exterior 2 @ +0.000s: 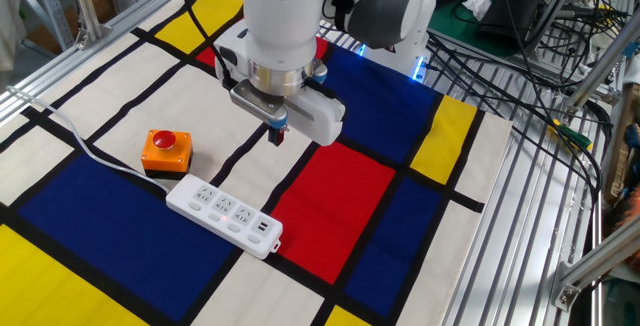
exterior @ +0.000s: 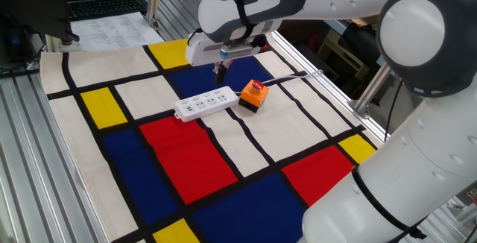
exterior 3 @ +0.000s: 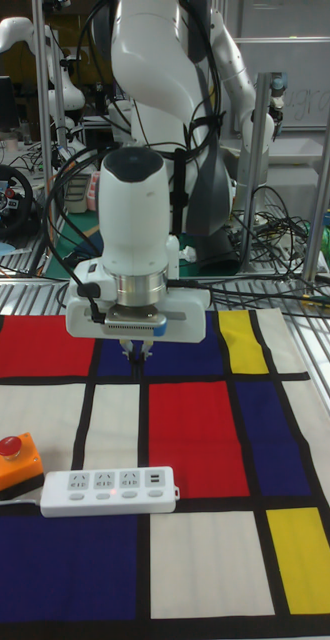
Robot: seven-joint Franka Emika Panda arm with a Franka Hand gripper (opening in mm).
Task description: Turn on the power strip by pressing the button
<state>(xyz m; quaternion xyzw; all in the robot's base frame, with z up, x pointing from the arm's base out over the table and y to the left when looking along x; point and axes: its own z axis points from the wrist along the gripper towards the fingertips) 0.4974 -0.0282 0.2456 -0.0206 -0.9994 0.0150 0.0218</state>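
Observation:
The power strip (exterior: 207,103) (exterior 2: 223,214) (exterior 3: 107,490) is a long white bar with a row of sockets, lying flat on the coloured mat. Its thin white cord (exterior 2: 75,136) runs off past the orange box. The buttons are small but can be seen beside the sockets. My gripper (exterior: 220,74) (exterior 2: 277,134) (exterior 3: 137,362) points straight down and hangs in the air above the mat, behind the strip and apart from it. The fingertips are pressed together with nothing between them.
An orange-and-black box with a red domed button (exterior: 253,95) (exterior 2: 166,152) (exterior 3: 13,462) stands beside the strip's cord end. The mat lies on a metal-slatted table (exterior 2: 520,216). Cables (exterior 2: 540,46) lie beyond the mat by the robot base.

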